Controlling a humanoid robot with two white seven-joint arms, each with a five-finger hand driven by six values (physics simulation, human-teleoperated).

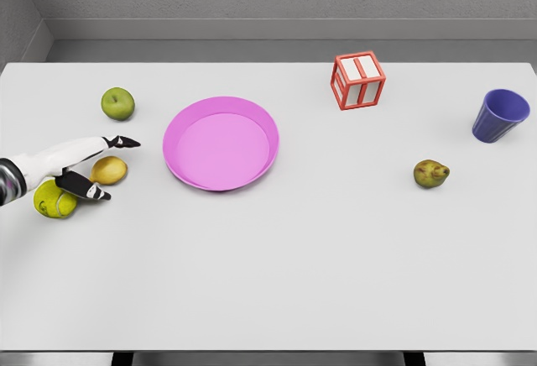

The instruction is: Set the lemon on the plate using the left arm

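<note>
The lemon (110, 169), a small yellow oval, lies on the white table just left of the pink plate (186, 124). My left hand (120, 168) comes in from the left edge and is open around the lemon. Its dark-tipped fingers (126, 141) stretch above the lemon and the thumb (91, 190) lies below it on the left. Neither has closed on the fruit, which rests on the table. The plate holds nothing. My right arm is out of sight.
A yellow-green tennis ball lies partly under my left wrist. A green apple (117, 103) sits behind the hand. A red-framed cube (358, 81), a purple cup (500, 115) and a brownish pear (431, 173) stand on the right half of the table.
</note>
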